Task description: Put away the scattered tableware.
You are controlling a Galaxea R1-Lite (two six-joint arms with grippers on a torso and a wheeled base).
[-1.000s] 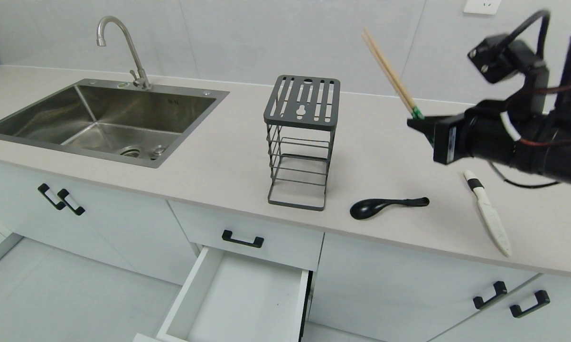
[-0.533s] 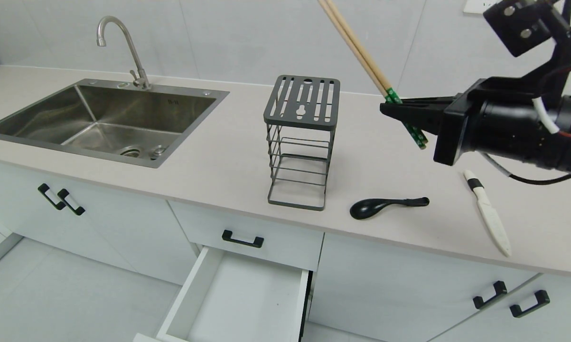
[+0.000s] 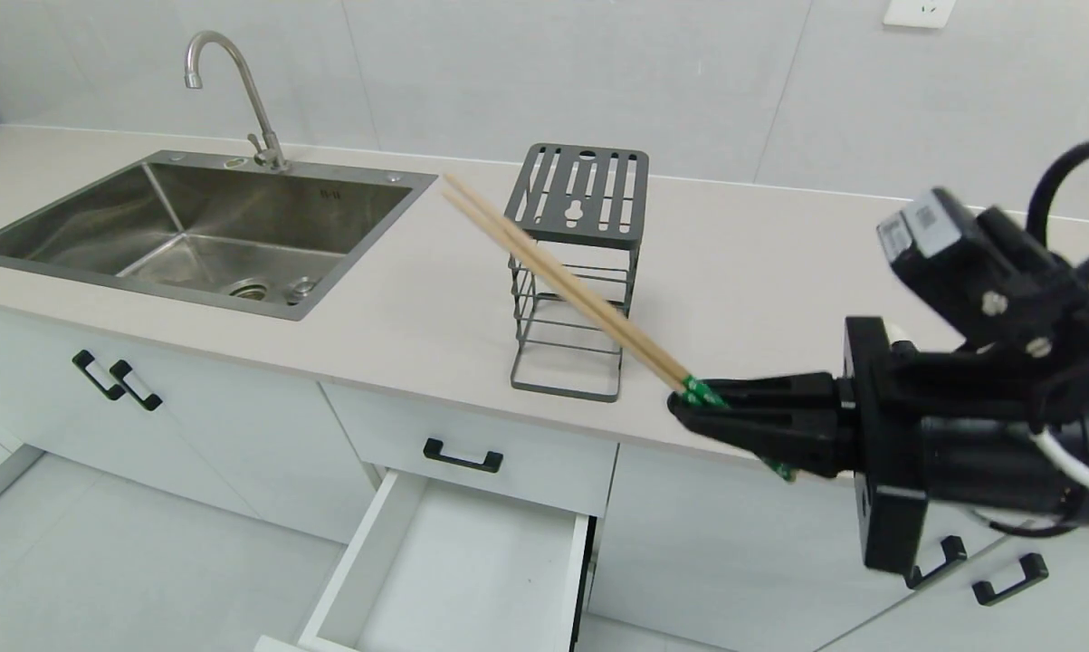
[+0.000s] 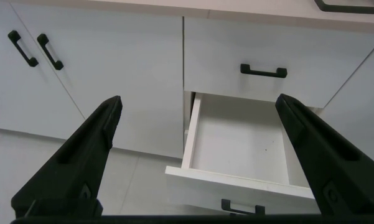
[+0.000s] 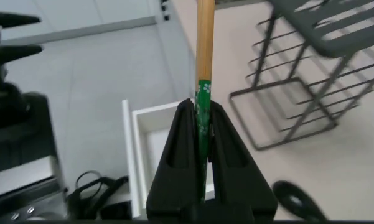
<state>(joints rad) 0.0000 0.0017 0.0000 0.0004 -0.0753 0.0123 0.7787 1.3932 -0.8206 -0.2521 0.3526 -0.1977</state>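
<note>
— Where do we see the chopsticks [image 3: 569, 282]?

— In our right hand [image 3: 694, 407], which is clamped on their green-patterned end (the right wrist view shows its fingers [image 5: 178, 149] pressed against them from both sides). The hand sits at the near edge of the worktop [image 3: 399, 299], right of the wire rack [image 3: 578, 192]. The sticks slant up and left across the front of the rack, tips towards the sink [image 3: 263, 204].

— And our left hand [image 4: 199, 102]?

— Its fingers are spread wide with nothing between them, low down before the open drawer [image 4: 236, 146]. A black spoon [image 5: 294, 196] lies on the worktop near the rack.
</note>
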